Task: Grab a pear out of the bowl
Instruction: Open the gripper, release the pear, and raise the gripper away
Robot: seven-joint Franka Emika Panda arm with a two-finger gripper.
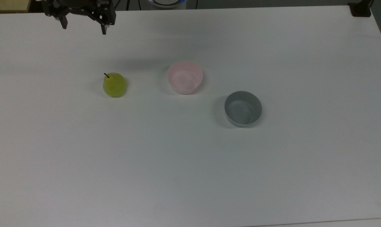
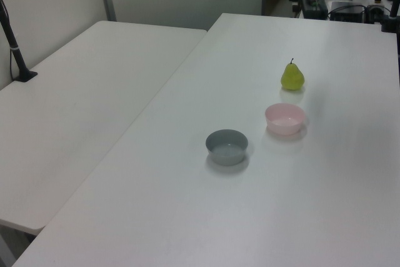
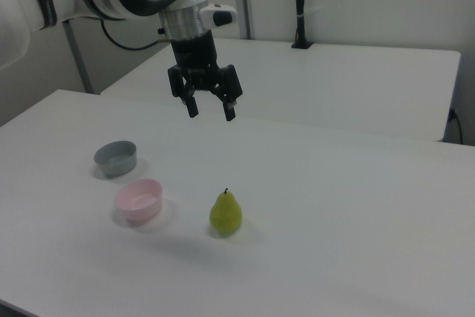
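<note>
Gripper (image 1: 83, 30) cropped (top view's edge).

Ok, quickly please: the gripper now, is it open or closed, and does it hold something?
Gripper: open, holding nothing, raised above the table; the pear stands apart on the table.

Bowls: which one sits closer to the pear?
The pink bowl. It stands between the pear and the grey bowl, which is farther off.
</note>
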